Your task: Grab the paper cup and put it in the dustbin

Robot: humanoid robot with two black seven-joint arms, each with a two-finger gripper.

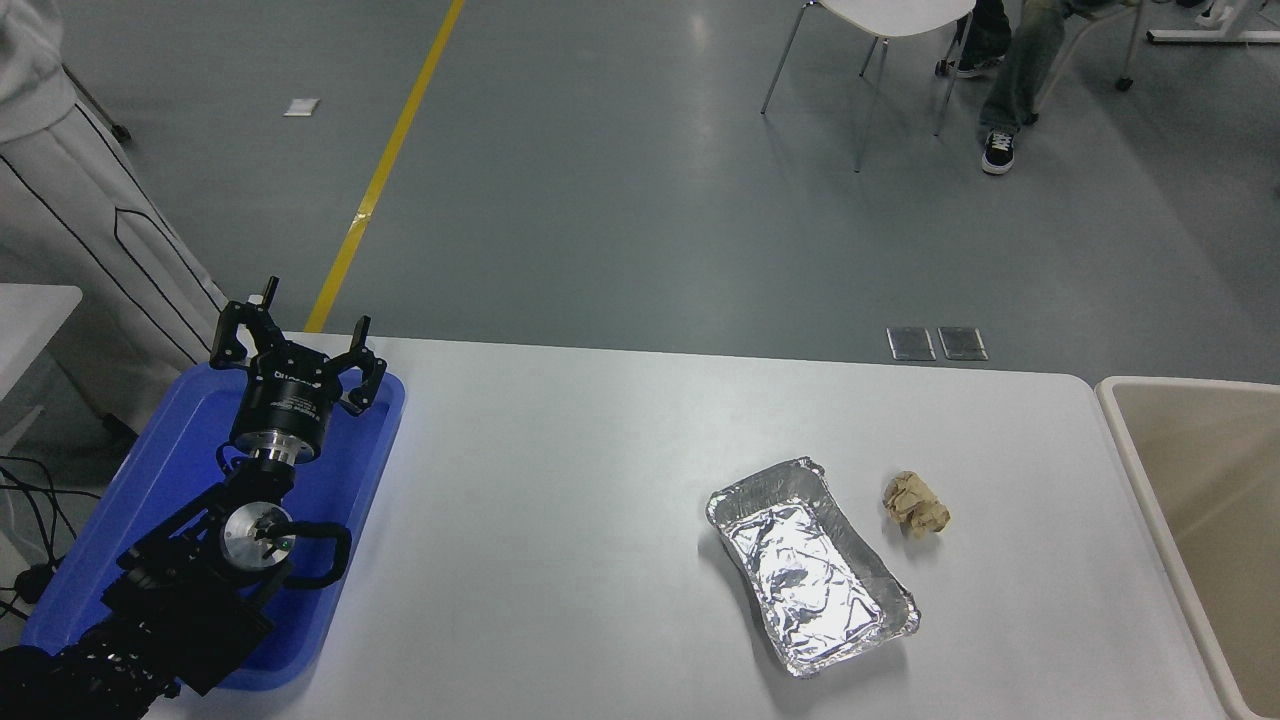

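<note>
Head view, left gripper (296, 343) spread over blue tray (180, 440), foil tray (810, 565) bare, dustbin (1125, 425) at right.

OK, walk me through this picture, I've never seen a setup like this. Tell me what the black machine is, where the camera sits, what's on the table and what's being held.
The camera sits high on the robot, looking down over a white table. The black machine at the lower left is the robot's left arm; its hand hangs open and empty above a blue plastic tray. The right arm is out of view. On the table lie a crinkled silver foil tray and, just right of it and apart, a crumpled tan paper ball. The beige dustbin stands at the right edge. No paper cup shows anywhere. Nothing is held. Beyond the table are a person's pale clothing and a seated person's legs.
</note>
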